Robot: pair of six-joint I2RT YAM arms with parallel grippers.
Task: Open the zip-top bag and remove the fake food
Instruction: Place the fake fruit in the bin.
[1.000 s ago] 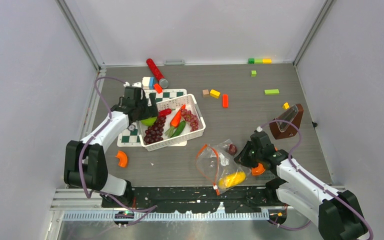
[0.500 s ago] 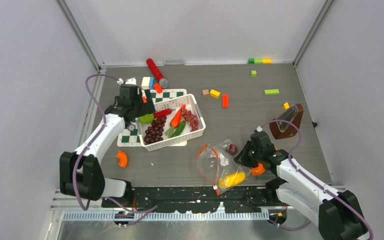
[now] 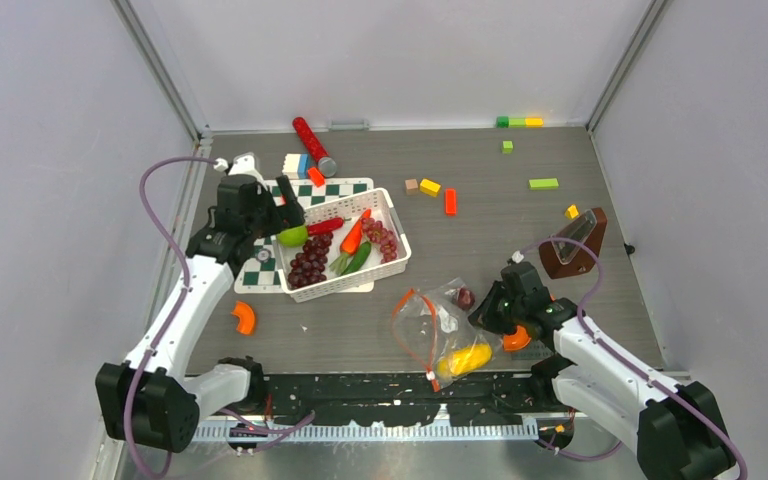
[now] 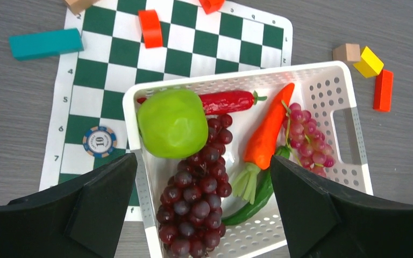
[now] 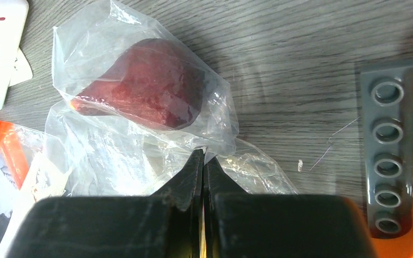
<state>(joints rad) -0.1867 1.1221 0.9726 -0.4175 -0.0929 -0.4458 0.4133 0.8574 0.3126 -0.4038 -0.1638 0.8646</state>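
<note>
The clear zip-top bag (image 3: 438,328) lies crumpled on the table near the front, its orange zip strip (image 3: 406,305) on the left. Inside it show a yellow piece (image 3: 465,357) and a dark red piece (image 5: 145,83). My right gripper (image 5: 203,156) is shut on a fold of the bag's plastic (image 5: 140,145). My left gripper (image 4: 203,158) hangs open above the white basket (image 4: 349,97), holding nothing. In the basket lie a green apple (image 4: 172,122), a red chili (image 4: 228,101), a carrot (image 4: 266,131), dark grapes (image 4: 199,204), pink grapes (image 4: 306,145) and a long green vegetable (image 4: 253,199).
The basket sits partly on a green checkered mat (image 4: 118,54) with a poker chip (image 4: 99,141). Coloured blocks (image 3: 430,187) and a red cylinder (image 3: 312,145) lie farther back. An orange curved piece (image 3: 245,318) lies front left. A brown stand (image 3: 572,250) is behind the right arm, a grey studded plate (image 5: 390,177) beside its gripper.
My left arm has risen higher above the basket, leaving the green apple lying in its corner. The right arm and the bag have not moved.
</note>
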